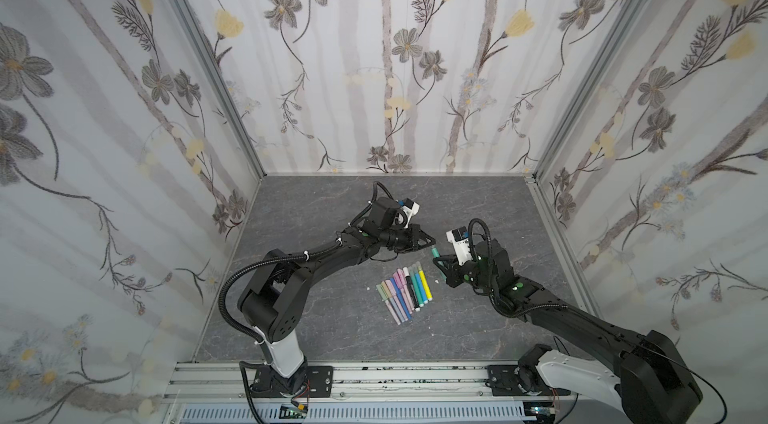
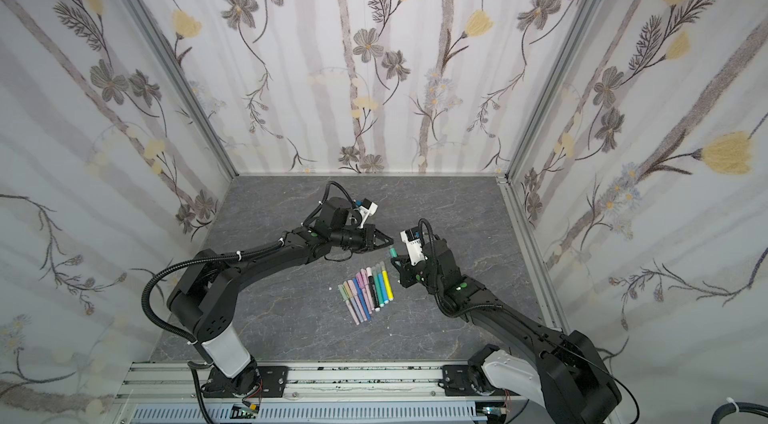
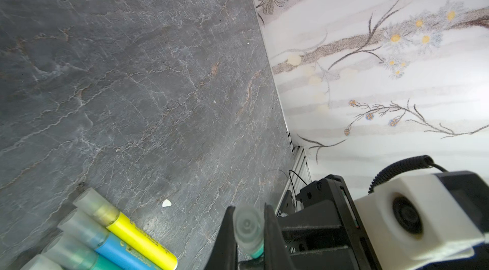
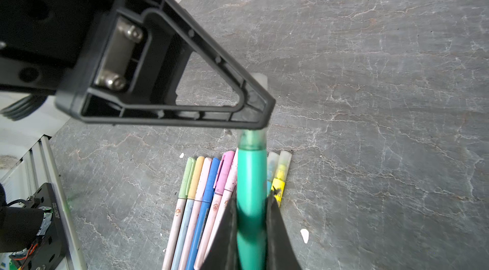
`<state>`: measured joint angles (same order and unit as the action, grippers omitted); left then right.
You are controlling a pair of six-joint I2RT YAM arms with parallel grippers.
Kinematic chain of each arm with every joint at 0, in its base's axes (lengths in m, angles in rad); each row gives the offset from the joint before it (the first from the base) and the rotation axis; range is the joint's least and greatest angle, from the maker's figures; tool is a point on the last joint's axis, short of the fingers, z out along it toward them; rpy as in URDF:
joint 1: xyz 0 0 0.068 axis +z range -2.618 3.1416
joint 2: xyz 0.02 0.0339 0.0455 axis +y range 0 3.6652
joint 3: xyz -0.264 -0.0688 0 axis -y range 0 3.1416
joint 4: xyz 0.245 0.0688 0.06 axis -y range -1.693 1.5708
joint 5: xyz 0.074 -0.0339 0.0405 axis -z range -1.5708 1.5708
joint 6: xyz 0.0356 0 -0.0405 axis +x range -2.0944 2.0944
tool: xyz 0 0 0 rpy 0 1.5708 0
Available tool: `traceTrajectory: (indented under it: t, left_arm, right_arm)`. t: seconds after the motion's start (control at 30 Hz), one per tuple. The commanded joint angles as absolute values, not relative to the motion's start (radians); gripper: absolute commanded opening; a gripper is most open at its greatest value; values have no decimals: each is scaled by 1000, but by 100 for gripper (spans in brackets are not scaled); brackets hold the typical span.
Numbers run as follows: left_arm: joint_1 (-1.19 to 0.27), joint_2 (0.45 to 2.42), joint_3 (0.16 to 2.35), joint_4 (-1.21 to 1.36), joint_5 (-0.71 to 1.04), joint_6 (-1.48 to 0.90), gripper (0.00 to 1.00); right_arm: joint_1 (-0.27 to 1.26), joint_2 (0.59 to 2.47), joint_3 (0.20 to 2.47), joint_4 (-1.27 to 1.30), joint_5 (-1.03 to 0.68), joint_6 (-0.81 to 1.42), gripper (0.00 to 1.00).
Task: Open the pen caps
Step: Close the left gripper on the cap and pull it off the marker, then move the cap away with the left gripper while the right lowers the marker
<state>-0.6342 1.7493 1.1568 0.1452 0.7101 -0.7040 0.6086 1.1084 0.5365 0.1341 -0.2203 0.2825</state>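
Grey stone-patterned table [image 1: 332, 339] enclosed by floral walls [image 1: 374, 68]. A row of pens [image 1: 405, 293] lies side by side near the middle in both top views, thin pastel ones toward the left arm and thicker ones ending with the yellow pen [image 1: 424, 287] toward the right arm; their capped ends all point to the back wall. Small white scraps [image 4: 304, 235] lie on the table beside the row.

The teal pen [image 4: 251, 189] is held off the table just beyond the far end of the row, between the two grippers. Its translucent cap [image 3: 247, 225] sits on the barrel end. In the right wrist view the black finger [image 4: 185, 91] of the left gripper crosses in front of the cap and hides its middle, and the raised barrel covers part of the row behind it.

Left gripper [image 1: 431, 240]: clenched on the translucent cap, one finger on each side of it in the left wrist view. The arm reaches from the front rail toward the centre, with the gripper pointing sideways at the right arm.

Right gripper [image 1: 439, 263]: clenched on the teal pen barrel below the cap. The arm comes in low from the right front, its wrist camera [image 3: 407, 213] close beside the left gripper
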Motion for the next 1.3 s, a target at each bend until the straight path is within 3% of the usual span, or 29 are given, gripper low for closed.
traceTrajectory:
  t: [0.0,0.3,0.7,1.27]
  left_arm:
    - [-579,1760,1187,211,374,-643,0]
    - [-547,1762,1200,189,376,-625,0]
    - [-435,1874,1305,-79,317,-537,0]
    - [-407,2170,1658,-410,293,-465,4]
  right_arm:
    - [612,1097,526,-95,-310,251,0]
    - [612,1121,522,-107,-273,242,0]
    - [522,1271,643,-228,120,247,0]
    - [492,1506,778,-221,172,219,0]
